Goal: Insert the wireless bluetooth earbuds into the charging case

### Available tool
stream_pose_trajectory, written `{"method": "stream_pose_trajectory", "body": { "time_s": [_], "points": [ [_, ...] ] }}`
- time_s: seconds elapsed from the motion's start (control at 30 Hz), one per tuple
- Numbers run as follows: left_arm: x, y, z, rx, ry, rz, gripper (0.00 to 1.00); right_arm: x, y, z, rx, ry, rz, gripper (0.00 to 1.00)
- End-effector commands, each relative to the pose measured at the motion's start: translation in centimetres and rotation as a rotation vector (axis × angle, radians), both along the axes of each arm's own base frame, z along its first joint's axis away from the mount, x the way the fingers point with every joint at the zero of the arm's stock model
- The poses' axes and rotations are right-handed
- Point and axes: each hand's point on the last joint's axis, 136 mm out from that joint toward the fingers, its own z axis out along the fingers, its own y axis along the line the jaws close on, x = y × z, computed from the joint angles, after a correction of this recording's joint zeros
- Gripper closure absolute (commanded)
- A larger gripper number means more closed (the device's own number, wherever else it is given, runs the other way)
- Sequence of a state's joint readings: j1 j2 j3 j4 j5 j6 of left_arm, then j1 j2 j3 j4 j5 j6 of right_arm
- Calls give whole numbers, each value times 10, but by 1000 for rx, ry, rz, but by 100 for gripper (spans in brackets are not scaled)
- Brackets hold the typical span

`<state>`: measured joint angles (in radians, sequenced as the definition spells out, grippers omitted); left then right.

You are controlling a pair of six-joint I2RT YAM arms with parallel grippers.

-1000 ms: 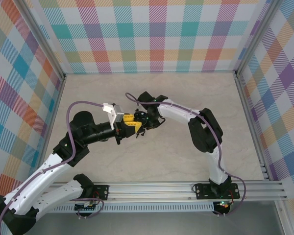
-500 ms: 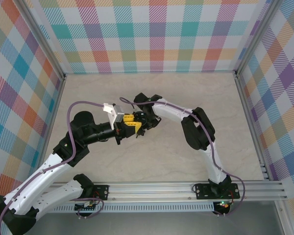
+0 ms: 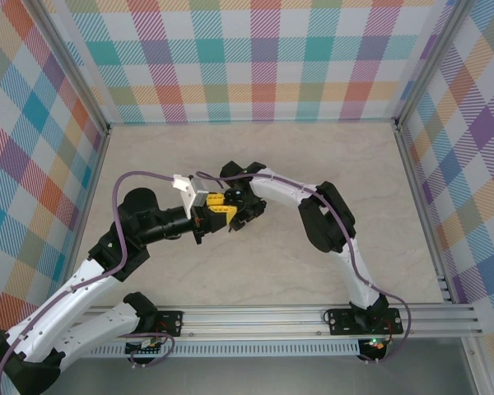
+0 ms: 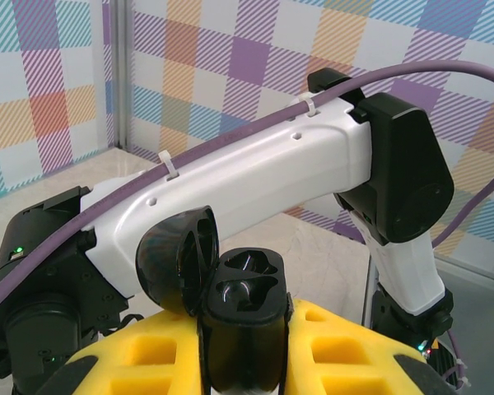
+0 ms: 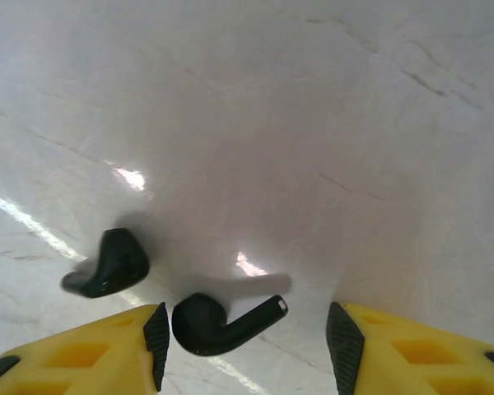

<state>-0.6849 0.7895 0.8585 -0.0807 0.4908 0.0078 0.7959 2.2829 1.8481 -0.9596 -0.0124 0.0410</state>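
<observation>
the wireless bluetooth earbuds (image 5: pixel 199 325) lie flat on the pale table (image 5: pixel 329 115); we count two, both black. the nearer earbud (image 5: pixel 230 319) sets its long axis across the gap of the right gripper (image 5: pixel 247 341), stem pointing right and slightly away. the jaws stand apart either side of it, bulb just beside one pad, stem tip clear of the other. the other earbud (image 5: pixel 111 263) lies just left, too blurred for us to read its heading. the left wrist view adds one charging case (image 4: pixel 243 329), upright, lid (image 4: pixel 179 262) open, two empty wells, clamped in the left gripper (image 4: pixel 243 366).
</observation>
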Motion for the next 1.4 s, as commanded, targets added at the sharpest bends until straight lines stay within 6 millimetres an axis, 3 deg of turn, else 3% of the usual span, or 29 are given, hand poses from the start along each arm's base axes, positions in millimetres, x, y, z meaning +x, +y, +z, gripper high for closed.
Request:
{"method": "stream_pose_trajectory", "body": {
  "time_s": [0.0,0.27,0.43,0.77,1.03,1.37],
  "points": [
    [-4,2,-2,-1,0,0,93,5,-5,-8,-56,-16,-31,45],
    [-4,2,-2,-1,0,3,93,16,-10,-5,-76,-47,-109,50],
    [-4,2,-1,0,-3,0,93,24,-25,-4,-116,-51,-189,55],
    [-3,0,0,-2,-4,-8,93,33,-56,-1,-128,-8,-363,54],
    [-3,0,0,0,-3,-9,93,32,-43,16,-15,0,-289,44],
    [-3,-1,-2,4,5,-13,93,23,-48,7,-52,33,-176,50]
  ]
}}
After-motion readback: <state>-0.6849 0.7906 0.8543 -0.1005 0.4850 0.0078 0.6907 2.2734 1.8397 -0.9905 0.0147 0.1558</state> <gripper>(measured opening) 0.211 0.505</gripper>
